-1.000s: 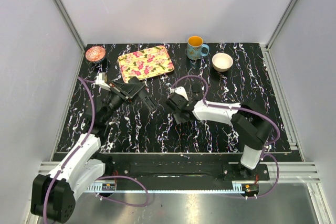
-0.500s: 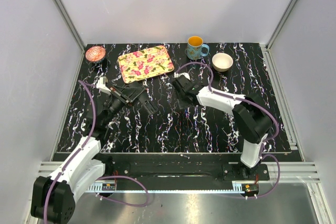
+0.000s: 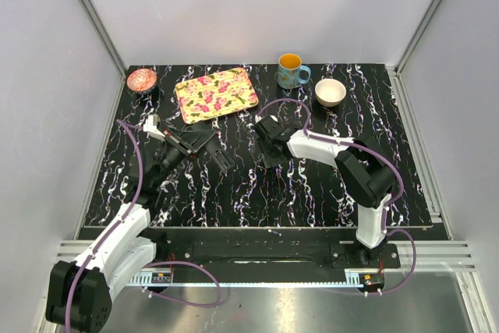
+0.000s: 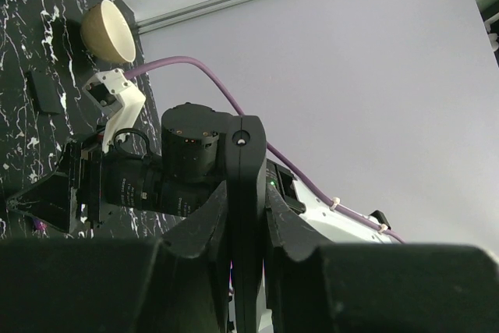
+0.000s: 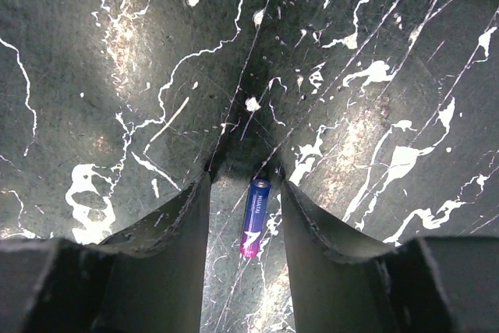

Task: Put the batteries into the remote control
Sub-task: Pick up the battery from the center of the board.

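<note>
In the right wrist view one battery point(image 5: 253, 217), blue-purple with a pink-red end, lies on the black marbled table between the fingers of my right gripper point(image 5: 245, 185). That gripper is open, its tips down at the table on either side of the battery without touching it. In the top view the right gripper point(image 3: 269, 148) points down at mid-table and hides the battery. My left gripper point(image 4: 245, 193) is shut on the remote control point(image 4: 246, 216), a thin black bar seen edge-on. In the top view the left gripper point(image 3: 199, 144) holds the remote point(image 3: 221, 158) above the table, left of the right gripper.
A floral tray point(image 3: 217, 93), a pink dish point(image 3: 141, 79), a blue mug point(image 3: 291, 71) and a white bowl point(image 3: 330, 92) stand along the far edge. A small flat black piece point(image 4: 43, 91) lies on the table near the bowl point(image 4: 109, 30).
My right gripper has moved toward the far side and come down over the battery. My left gripper has barely moved with the remote.
</note>
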{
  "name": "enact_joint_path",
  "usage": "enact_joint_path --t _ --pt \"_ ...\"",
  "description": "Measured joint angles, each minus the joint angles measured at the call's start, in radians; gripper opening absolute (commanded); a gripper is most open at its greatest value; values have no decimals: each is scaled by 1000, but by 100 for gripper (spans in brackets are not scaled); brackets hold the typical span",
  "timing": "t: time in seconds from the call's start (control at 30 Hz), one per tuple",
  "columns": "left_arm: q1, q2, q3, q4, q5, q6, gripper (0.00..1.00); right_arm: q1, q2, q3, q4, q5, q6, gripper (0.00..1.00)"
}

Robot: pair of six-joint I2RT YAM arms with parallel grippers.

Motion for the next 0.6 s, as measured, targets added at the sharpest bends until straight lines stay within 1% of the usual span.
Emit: enact_joint_path --t 0.13,0.17,0.27,0.33,0.43,0.47,0.57,0.6 --pt "0 1 -11 5 0 0 0 0 7 2 1 -1 -3 31" --pt "0 1 -12 5 0 0 0 -1 7 2 1 -1 -3 31" --pt "0 1 -12 7 0 0 0 -2 7 2 1 -1 -3 23" --pt "0 1 -12 8 0 0 0 -3 7 2 1 -1 -3 24" --pt "0 1 -12 8 0 0 0 -5 7 2 1 -1 -2 40" --pt "0 2 -12 8 0 0 0 -5 7 2 1 -1 -2 55" --pt "0 6 -12 8 0 0 0 -6 7 2 2 0 0 72" --pt "0 8 -13 9 1 0 0 -6 7 2 3 0 2 96"
